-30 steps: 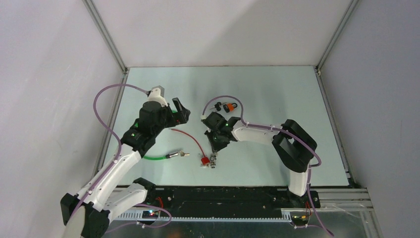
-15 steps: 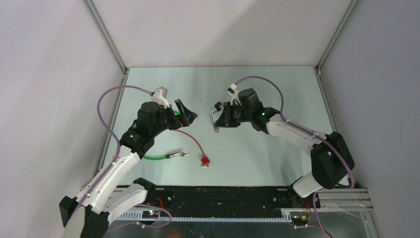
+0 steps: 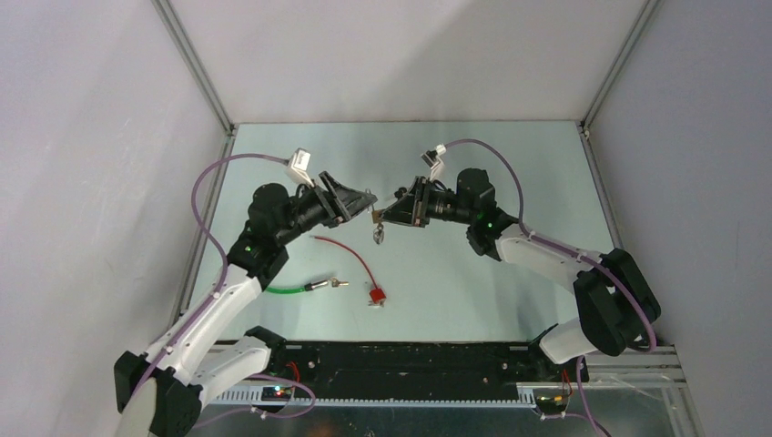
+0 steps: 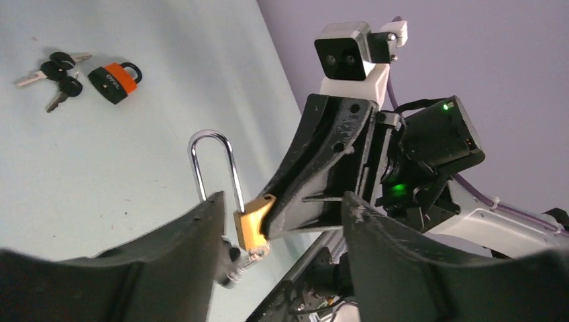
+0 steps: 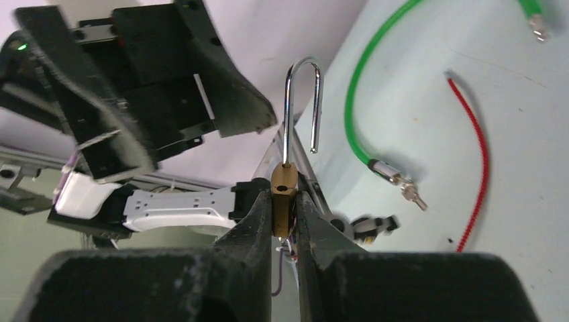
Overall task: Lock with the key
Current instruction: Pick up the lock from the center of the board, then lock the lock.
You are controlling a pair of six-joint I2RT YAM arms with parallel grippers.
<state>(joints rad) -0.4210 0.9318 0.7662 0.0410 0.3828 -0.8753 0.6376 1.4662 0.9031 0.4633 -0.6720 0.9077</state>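
My right gripper [image 3: 389, 216] is shut on the body of a brass padlock [image 5: 284, 191] and holds it in the air above the table's middle. The steel shackle [image 5: 301, 100] stands open, one leg out of the body. A bunch of keys [image 3: 378, 235] hangs from the bottom of the padlock and looks blurred in the right wrist view [image 5: 368, 227]. My left gripper [image 3: 358, 201] is open and faces the padlock [image 4: 251, 222], its fingers [image 4: 176, 253] on either side of it without touching.
A red cable [image 3: 353, 256] ending in a red lock [image 3: 375, 294] and a green cable [image 3: 289, 289] with a small key [image 3: 338, 283] lie on the table near the front. An orange padlock [image 4: 113, 80] with several black-headed keys [image 4: 54, 70] lies farther back.
My right gripper has lifted the brass padlock from beside the red lock and carried it back and up to mid-table. My left gripper has turned and reached right toward it.
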